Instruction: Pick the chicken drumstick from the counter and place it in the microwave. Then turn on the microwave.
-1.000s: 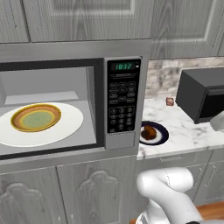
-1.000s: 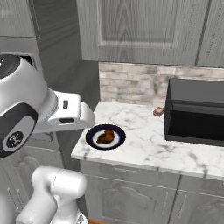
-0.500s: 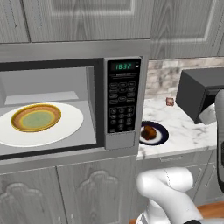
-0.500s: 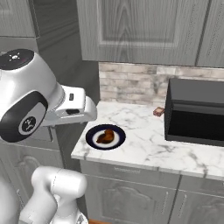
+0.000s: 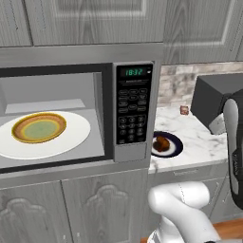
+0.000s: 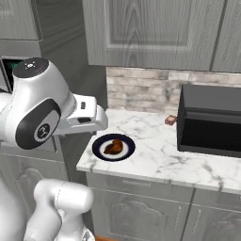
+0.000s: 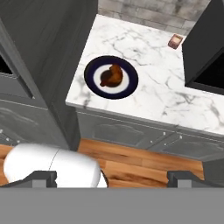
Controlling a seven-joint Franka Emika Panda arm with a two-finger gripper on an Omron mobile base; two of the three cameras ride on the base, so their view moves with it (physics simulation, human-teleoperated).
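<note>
The chicken drumstick [image 7: 111, 76], a reddish-brown glossy lump, lies on a dark-blue plate [image 7: 91, 65] near the left end of the marbled counter [image 7: 153, 92]. It also shows as the drumstick [image 5: 162, 144] just right of the microwave [image 5: 134, 111], and the drumstick [image 6: 113, 147] in front of my arm [image 6: 42, 110]. The microwave's inside is open to view, with a yellow-brown bowl [image 5: 39, 127] on the white turntable [image 5: 71, 137]. My gripper [image 7: 113, 180] is open with nothing between its fingertips [image 7: 41, 178]. It hangs high up, out in front of the counter's edge.
A black box appliance [image 6: 212, 124] stands on the right of the counter, its front open. A small brown item [image 6: 171, 120] lies by the brick backsplash. A tall dark panel [image 7: 48, 52] rises close to the left of the plate. Wall cabinets hang above, with wooden floor [image 7: 131, 162] below.
The arm has swung and lifted: its upper part now stands higher and further right in the right base view, and a link has entered the right edge of the left base view. The drumstick and plate have not moved.
</note>
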